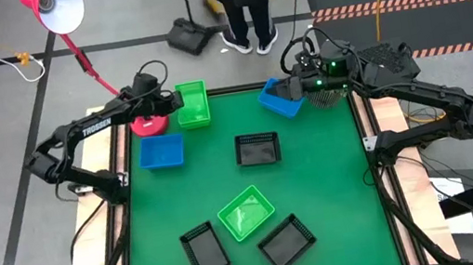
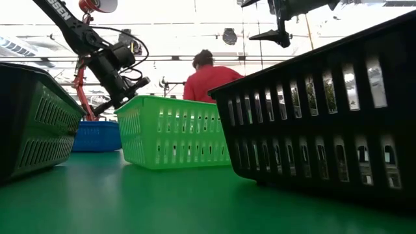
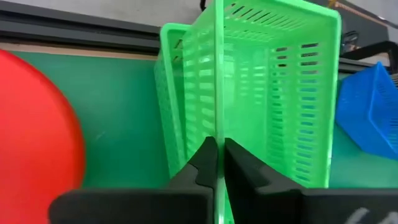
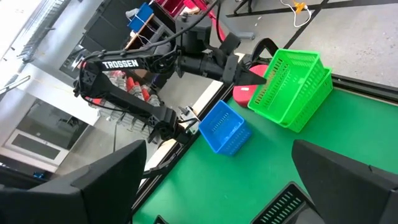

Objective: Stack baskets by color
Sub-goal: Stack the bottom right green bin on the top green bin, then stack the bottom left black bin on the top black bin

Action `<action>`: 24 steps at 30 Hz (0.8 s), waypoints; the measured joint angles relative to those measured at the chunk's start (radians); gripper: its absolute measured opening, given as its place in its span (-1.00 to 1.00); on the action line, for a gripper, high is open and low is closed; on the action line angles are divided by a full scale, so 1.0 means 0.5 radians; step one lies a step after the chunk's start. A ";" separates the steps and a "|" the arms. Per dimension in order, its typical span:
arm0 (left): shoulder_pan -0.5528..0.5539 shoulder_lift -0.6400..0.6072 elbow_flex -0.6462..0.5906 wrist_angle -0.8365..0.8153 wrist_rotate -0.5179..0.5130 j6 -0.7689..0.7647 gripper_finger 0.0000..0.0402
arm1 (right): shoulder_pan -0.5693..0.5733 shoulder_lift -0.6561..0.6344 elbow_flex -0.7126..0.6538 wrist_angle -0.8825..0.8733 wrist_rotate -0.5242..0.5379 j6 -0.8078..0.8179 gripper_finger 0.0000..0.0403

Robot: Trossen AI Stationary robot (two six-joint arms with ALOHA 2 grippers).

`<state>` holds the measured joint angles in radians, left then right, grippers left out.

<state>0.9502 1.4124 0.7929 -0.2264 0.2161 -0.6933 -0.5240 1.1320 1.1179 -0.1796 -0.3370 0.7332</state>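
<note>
Green table (image 1: 320, 186): near its far edge the bent left arm's left gripper (image 1: 172, 104) pinches the rim of a green basket (image 1: 193, 104) nested in another. Right gripper (image 1: 297, 86), fingers spread wide, hovers over a tilted blue basket (image 1: 277, 101) by the far right corner.

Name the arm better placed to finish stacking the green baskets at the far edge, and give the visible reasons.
Left. The left gripper is shut on the wall of the green basket, holding it in another green basket beneath. The right gripper is open by the tilted blue basket, farther away.
</note>
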 joint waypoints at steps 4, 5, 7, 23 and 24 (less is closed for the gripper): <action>0.000 0.005 0.000 -0.008 -0.013 0.010 -0.80 | 0.000 0.000 0.000 0.000 -0.002 0.008 0.95; -0.002 0.005 0.000 -0.007 -0.015 0.024 -0.78 | 0.000 0.000 0.000 0.000 -0.003 0.008 0.95; -0.007 0.005 0.000 -0.007 -0.017 0.031 -0.74 | 0.000 0.000 0.000 0.000 -0.005 0.009 0.95; -0.020 -0.071 0.001 0.240 -0.082 0.088 0.08 | 0.004 0.000 0.000 -0.025 -0.008 0.076 0.95; -0.029 -0.091 0.001 0.269 -0.079 0.089 0.08 | 0.004 0.000 0.000 -0.033 -0.009 0.081 0.95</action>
<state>0.9359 1.3667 0.7933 -0.0919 0.1764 -0.6487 -0.5220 1.1320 1.1179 -0.1961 -0.3415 0.7737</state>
